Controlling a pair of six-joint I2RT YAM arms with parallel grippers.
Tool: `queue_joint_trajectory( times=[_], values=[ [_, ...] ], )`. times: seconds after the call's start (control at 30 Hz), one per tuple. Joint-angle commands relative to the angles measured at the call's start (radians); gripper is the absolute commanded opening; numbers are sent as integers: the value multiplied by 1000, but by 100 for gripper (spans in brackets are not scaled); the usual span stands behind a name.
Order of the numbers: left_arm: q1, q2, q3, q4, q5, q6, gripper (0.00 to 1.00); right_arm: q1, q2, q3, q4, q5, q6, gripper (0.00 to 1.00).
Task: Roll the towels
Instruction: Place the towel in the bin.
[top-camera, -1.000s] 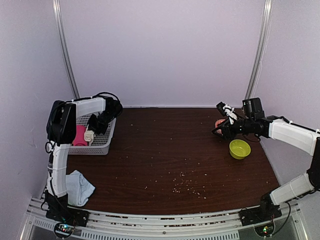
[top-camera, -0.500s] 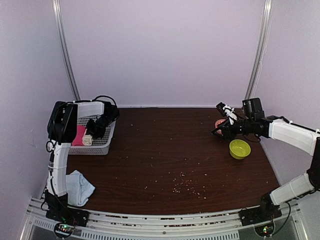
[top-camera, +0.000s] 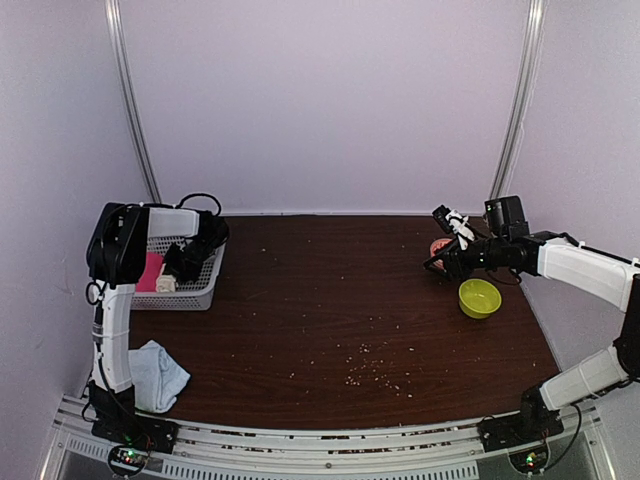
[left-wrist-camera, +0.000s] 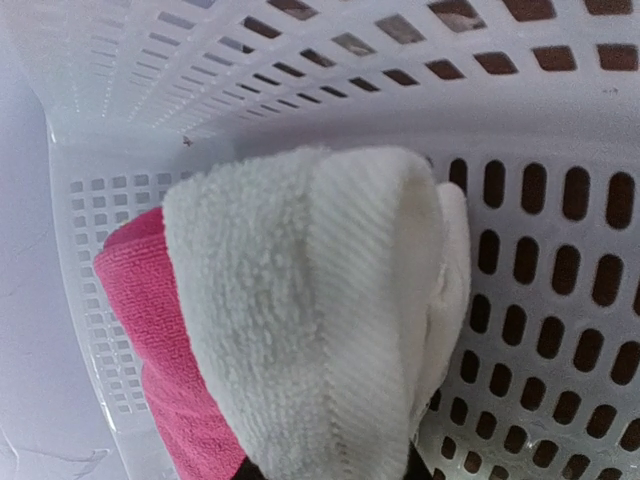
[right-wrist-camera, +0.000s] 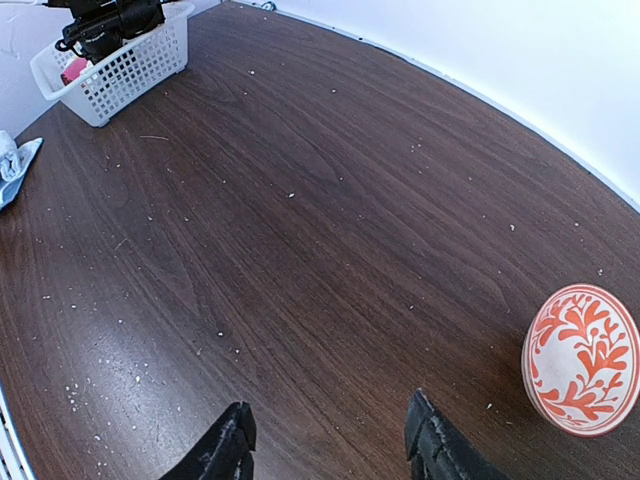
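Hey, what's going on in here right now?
The left gripper holds the rolled cream towel in the white basket, next to a pink cloth. The pale blue towel lies crumpled and unrolled on the table near the left arm's base. The right gripper hangs open above the table, holding nothing.

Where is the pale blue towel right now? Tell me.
In the top view the pale blue towel lies crumpled on the table's near left corner, beside the left arm's base, nearer the camera than the white basket.
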Motion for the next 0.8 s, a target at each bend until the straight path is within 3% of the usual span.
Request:
queue_joint_trajectory(
  times=[0.0, 0.4, 0.6, 0.77],
  values=[
    [20, -2, -58, 23, 127, 55, 0, -7, 6, 5, -7, -14, -15, 52],
    [20, -9, -101, 43, 207, 62, 30, -8, 6, 5, -10, -18, -19, 52],
    [19, -37, -120, 57, 258, 80, 50, -9, 6, 7, -12, -19, -20, 52],
    [18, -79, -142, 75, 296, 90, 55, -9, 7, 8, -13, -21, -20, 52]
  ],
)
